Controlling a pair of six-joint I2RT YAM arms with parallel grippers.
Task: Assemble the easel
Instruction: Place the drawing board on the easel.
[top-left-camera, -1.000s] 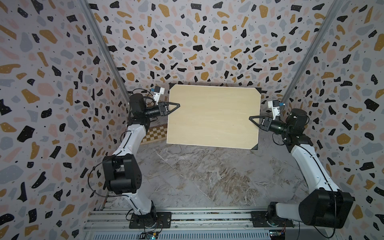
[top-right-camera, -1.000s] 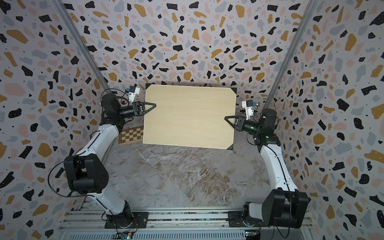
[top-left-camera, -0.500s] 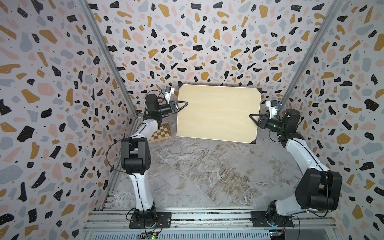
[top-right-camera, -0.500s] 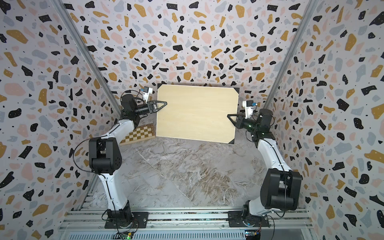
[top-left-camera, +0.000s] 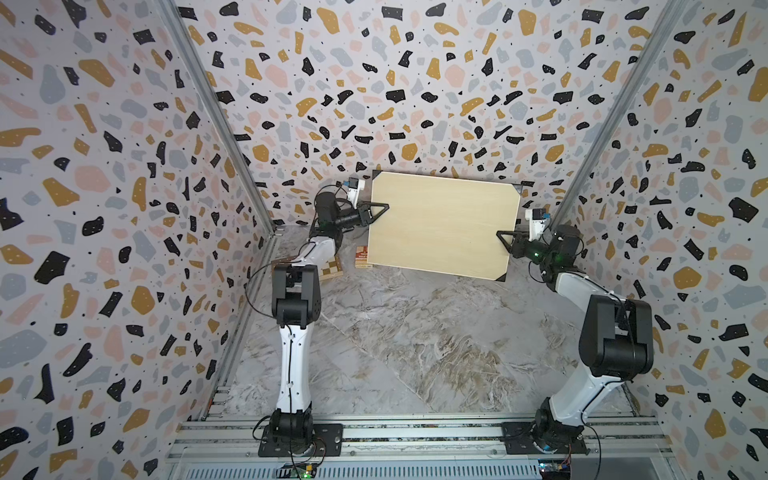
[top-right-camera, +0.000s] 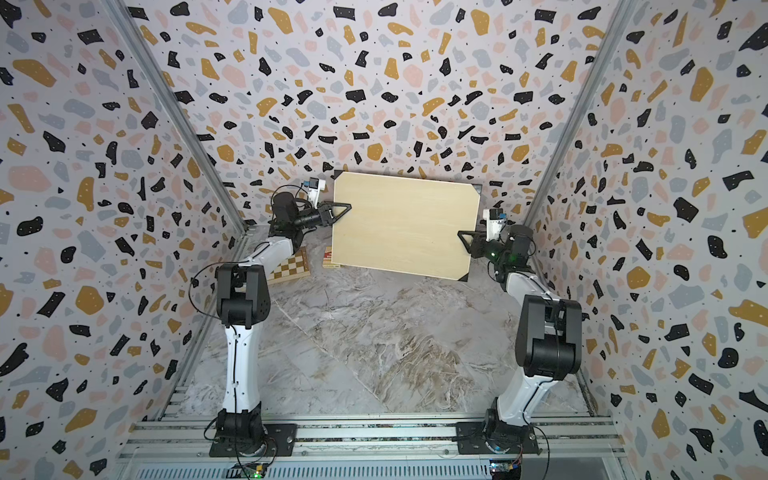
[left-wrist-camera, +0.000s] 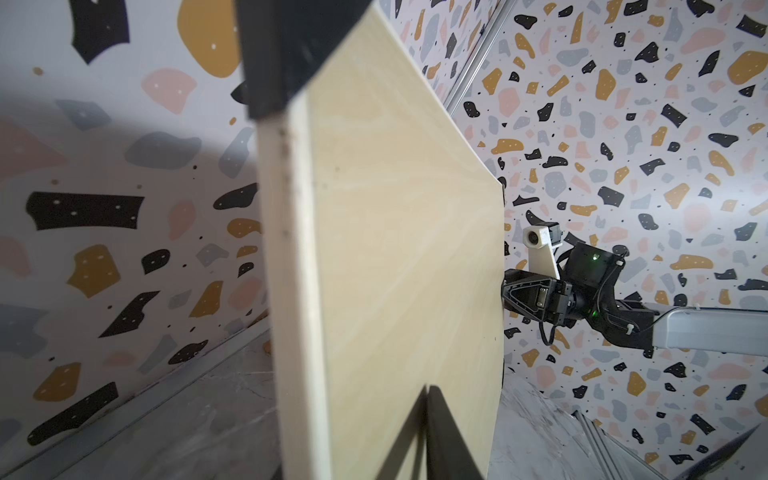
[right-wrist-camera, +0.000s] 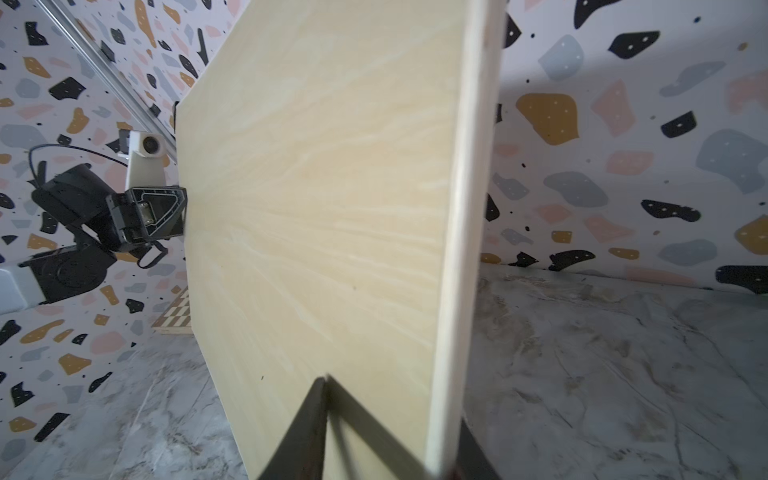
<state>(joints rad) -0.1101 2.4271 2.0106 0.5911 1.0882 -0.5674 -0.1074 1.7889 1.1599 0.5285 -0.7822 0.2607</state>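
While the left gripper (top-left-camera: 384, 208) and right gripper (top-left-camera: 500, 236) are straddling the board's (top-left-camera: 440, 224) side edges (whether clamping or slack, I cannot tell), the easel (top-left-camera: 360, 258) is mostly hiding behind the board's lower corner; any loosening is risking the board toppling onto it

1. At twelve o'clock the pale board (top-left-camera: 442, 224) stands across our way.
2. At ten o'clock a chessboard (top-right-camera: 293, 266) lies flat.
3. Toward six o'clock we find the marble floor (top-left-camera: 415, 353) open.
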